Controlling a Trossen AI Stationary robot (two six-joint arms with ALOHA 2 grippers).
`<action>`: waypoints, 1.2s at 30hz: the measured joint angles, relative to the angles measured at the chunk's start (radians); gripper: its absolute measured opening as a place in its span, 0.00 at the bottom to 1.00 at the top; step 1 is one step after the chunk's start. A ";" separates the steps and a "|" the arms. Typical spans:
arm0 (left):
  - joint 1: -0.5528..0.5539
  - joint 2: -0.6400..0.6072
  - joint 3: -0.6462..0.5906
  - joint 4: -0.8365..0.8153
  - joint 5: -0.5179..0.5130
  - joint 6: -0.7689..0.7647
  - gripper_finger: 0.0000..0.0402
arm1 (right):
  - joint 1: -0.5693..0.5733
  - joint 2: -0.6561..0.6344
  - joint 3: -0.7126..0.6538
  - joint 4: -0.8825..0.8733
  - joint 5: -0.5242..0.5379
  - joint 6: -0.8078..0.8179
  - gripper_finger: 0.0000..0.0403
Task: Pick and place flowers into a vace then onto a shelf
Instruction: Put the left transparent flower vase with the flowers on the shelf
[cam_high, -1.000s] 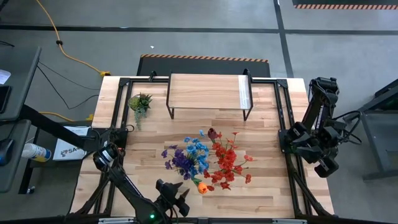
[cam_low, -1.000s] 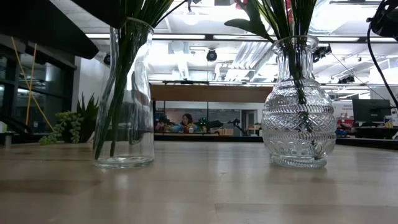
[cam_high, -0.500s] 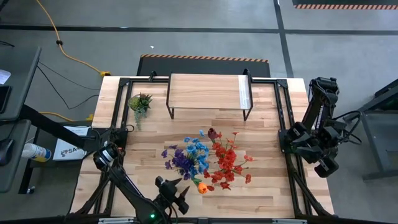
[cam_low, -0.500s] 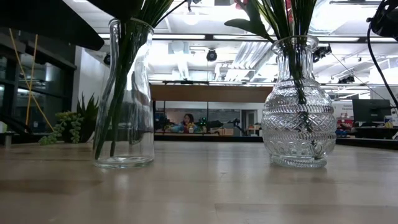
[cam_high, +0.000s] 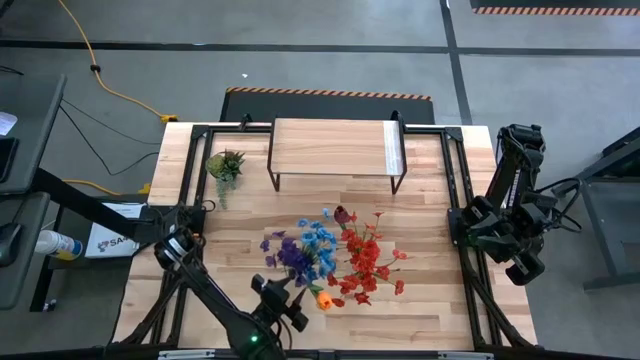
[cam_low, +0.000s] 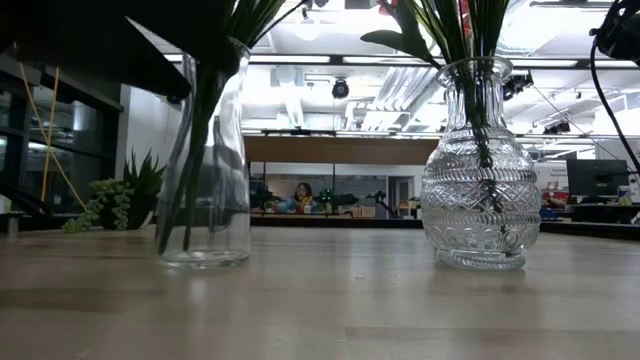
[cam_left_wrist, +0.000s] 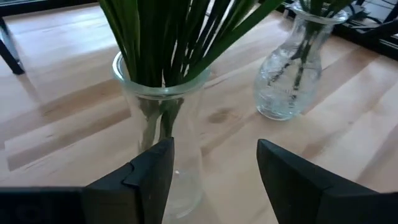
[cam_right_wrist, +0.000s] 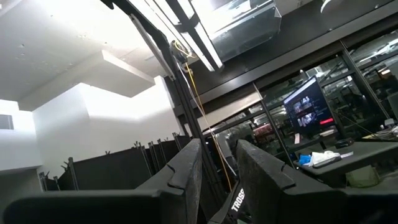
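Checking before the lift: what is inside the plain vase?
The plain vase holds green stems. The blooms are out of the wrist view; water cannot be judged.

flowers (cam_low: 440, 25) blooms cut off in low view, vases hidden from above

You have two vases near the table's middle: the plain straight vase (cam_low: 205, 160) stands at nine o'clock of the patterned round vase (cam_low: 478, 170), apart from it, each with flowers (cam_high: 330, 258) in it. The shelf (cam_high: 335, 148) stands at twelve o'clock of them, toward the far edge. The potted plant (cam_high: 225, 165) sits at nine o'clock of the shelf. The left gripper (cam_high: 283, 303) is at six o'clock of the straight vase.
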 joint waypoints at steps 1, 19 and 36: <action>0.005 0.000 -0.003 0.000 0.002 0.000 0.65 | 0.000 0.000 0.000 0.000 0.000 0.000 0.23; 0.010 0.000 -0.007 0.004 -0.075 0.000 0.65 | 0.000 0.000 0.000 0.000 0.000 -0.003 0.23; 0.010 0.000 -0.007 -0.023 -0.139 0.000 0.65 | 0.000 0.000 0.000 0.000 0.000 -0.003 0.23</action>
